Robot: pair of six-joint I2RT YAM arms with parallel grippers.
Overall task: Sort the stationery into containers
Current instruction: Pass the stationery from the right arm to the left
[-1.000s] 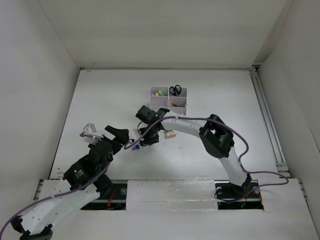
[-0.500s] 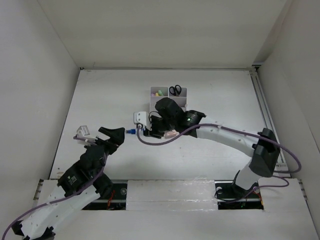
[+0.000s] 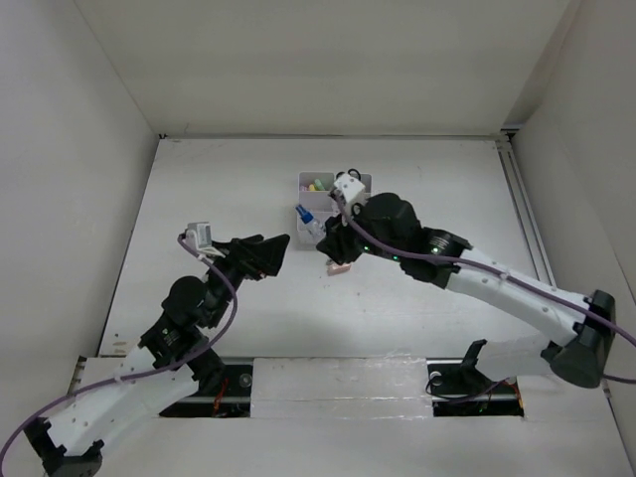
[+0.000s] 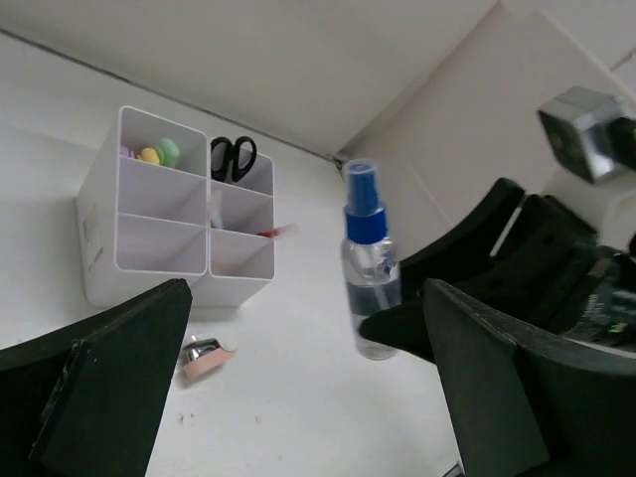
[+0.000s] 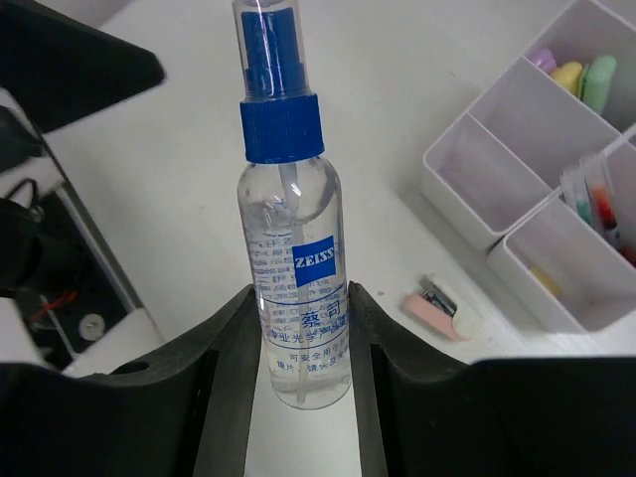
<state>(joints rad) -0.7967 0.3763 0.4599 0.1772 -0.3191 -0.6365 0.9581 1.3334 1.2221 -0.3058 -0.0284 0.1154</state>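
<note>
My right gripper [image 3: 316, 231] is shut on a clear spray bottle with a blue cap [image 3: 306, 218] and holds it upright near the front left corner of the white organizer [image 3: 310, 197]. In the right wrist view the bottle [image 5: 296, 268] sits clamped between both fingers [image 5: 224, 348]. The organizer [image 5: 467, 164] holds pink, yellow and green highlighters [image 5: 581, 78], black-handled scissors [image 4: 233, 157] and pens [image 5: 601, 214]. A small pink item [image 3: 338, 267] lies on the table in front of the organizer. My left gripper [image 3: 273, 256] is open and empty, left of the bottle [image 4: 370, 268].
The organizer's near left compartment looks empty. The white table [image 3: 219, 199] is walled at the back and both sides. The right arm [image 3: 497, 283] stretches across the right half of the table. A rail [image 3: 527, 219] runs along the right edge.
My right arm has carried the bottle up and right, from the table's middle left to beside the organizer. My left gripper has moved right and forward, open throughout.
</note>
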